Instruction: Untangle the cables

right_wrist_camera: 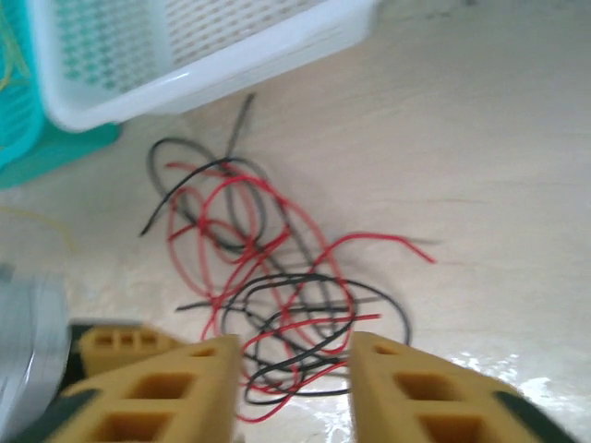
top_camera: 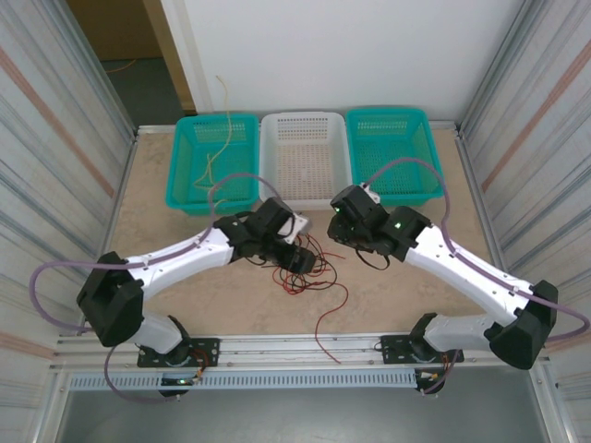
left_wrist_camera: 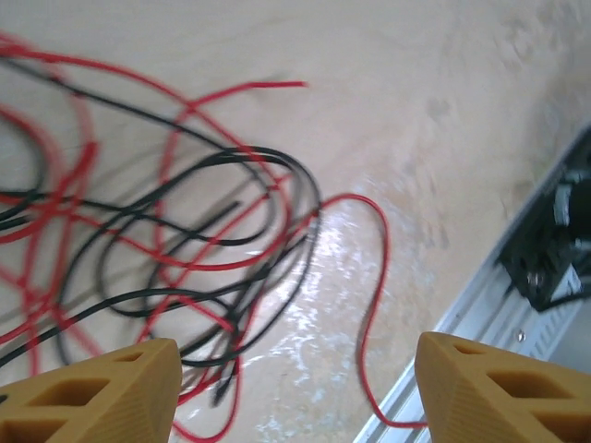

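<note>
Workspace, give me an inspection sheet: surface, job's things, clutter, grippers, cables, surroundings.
surface: beige tabletop, carrying the wires and three baskets.
job's things: red and black cables tangled mid-table; pale yellow cable in the left teal basket, trailing over its far rim.
clutter: nothing seen.
grippers: left gripper open, fingers wide apart above the tangle's edge; right gripper open over the tangle, nothing held.
cables: lavender hoses loop along both arms.
surroundings: white basket and right teal basket look empty at the far edge; ribbed panels on both sides.
</note>
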